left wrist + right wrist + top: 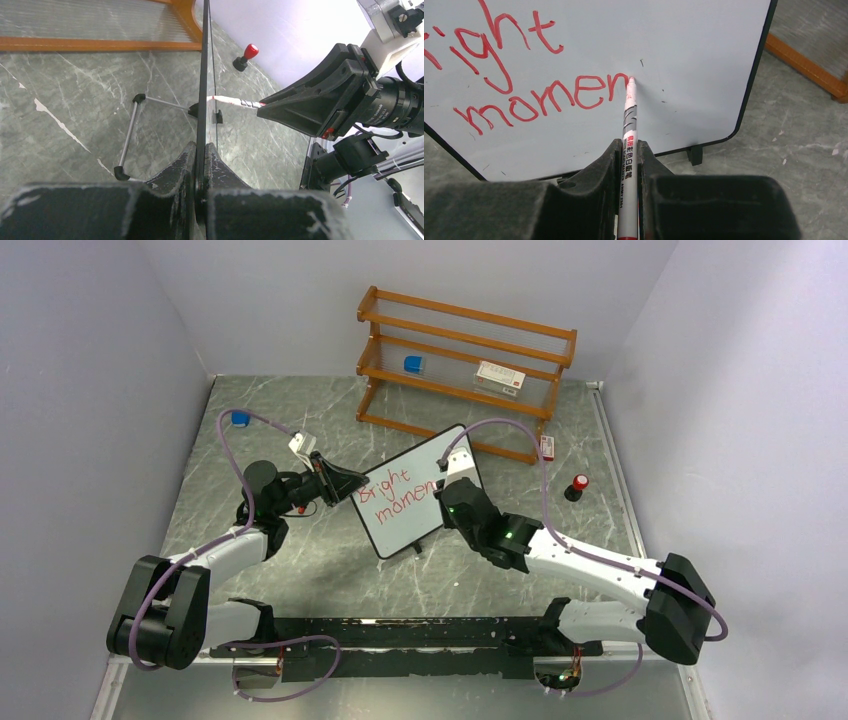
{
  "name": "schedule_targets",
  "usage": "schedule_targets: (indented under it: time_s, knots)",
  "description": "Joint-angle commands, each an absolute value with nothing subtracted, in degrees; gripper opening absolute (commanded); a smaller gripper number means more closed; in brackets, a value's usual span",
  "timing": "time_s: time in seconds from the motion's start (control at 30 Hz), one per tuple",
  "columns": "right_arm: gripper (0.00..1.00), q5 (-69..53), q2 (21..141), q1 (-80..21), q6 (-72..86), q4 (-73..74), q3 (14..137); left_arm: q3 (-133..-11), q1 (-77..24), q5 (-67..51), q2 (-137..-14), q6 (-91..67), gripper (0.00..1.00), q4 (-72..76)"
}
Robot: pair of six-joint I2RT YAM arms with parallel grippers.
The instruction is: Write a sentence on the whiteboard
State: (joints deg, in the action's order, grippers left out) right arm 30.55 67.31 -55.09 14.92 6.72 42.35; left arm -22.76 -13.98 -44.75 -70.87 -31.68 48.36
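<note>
Right hand pinches a red marker, its tip touching the whiteboard straight ahead, apparently mid-word after "momen". Left hand clamps the board's side edge, likely steadying it upright on the table against pen pressure.

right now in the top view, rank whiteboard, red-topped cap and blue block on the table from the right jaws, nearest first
1. whiteboard, just ahead, marker touching it
2. red-topped cap, off to the right
3. blue block, far left
</note>
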Motion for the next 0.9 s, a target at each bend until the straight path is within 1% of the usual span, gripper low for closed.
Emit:
schedule_targets:
  time_s: [0.0, 0.33, 0.87]
  knots:
    - [0.00, 30.72, 68.44, -54.19, 14.61, 5.39, 42.72, -23.65, -14.50, -45.66, -71.15, -29.45, 0.05, 47.02]
    - [0.00, 33.89, 68.24, -52.97, 14.94, 4.63, 42.46, -23.75, -14.50, -45.53, -70.69, -29.26, 0.05, 46.54]
    - [0.00, 30.18, 65.05, -52.88, 14.53, 4.09, 42.78, -23.93, -14.50, -45.21, -71.00, -29.18, 0.05, 46.07]
